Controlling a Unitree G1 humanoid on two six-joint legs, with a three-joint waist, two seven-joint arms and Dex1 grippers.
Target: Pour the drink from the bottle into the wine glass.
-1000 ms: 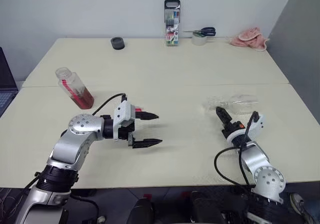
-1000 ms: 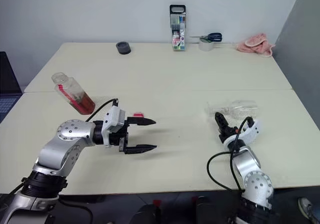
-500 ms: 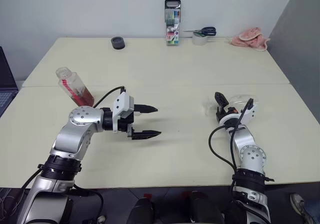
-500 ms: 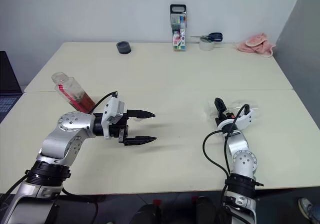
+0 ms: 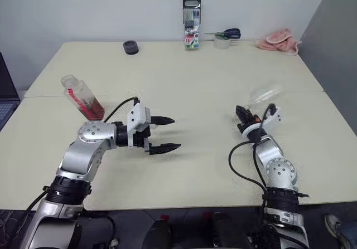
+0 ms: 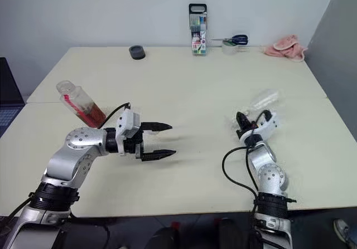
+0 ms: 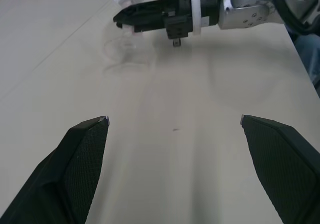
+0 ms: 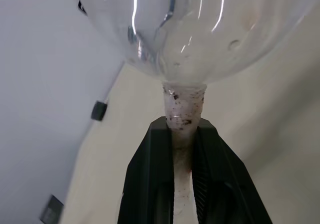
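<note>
1. A second ago the right gripper (image 5: 244, 117) was open beside the lying wine glass (image 5: 263, 97). Now it pinches the stem and has tipped the glass up, right of the middle of the frame.
2. So the glass is caught and can be stood up for pouring.
3. The bottle (image 5: 82, 97) with its reddish drink (image 5: 93, 109) leans at the left, untouched. The left gripper (image 5: 162, 133) is spread wide, holding nothing.
4. The right wrist view shows the fingers (image 8: 151, 184) squeezing the stem up close.

right hand (image 6: 241, 122) clamps tilted wine glass (image 6: 262, 101) — left hand (image 6: 163, 141) spread, near bottle (image 6: 80, 103).
</note>
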